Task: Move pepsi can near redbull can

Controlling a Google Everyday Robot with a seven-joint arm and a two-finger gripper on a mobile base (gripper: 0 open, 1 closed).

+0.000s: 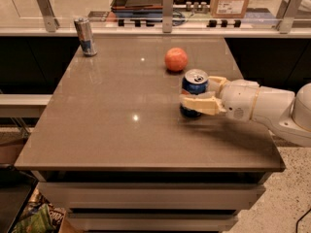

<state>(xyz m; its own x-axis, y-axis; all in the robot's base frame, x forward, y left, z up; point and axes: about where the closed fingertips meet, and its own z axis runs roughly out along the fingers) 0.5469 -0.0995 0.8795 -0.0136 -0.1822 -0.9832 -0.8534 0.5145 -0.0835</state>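
The pepsi can, short and blue with a silver top, stands at the right of the brown table. My gripper reaches in from the right and is shut on it, with one cream finger across its front and the other behind it. The redbull can, tall and slim, stands upright at the table's far left corner, far from the pepsi can.
An orange round fruit lies just beyond the pepsi can. A glass rail with metal posts runs behind the table's far edge. The table's right edge lies under my arm.
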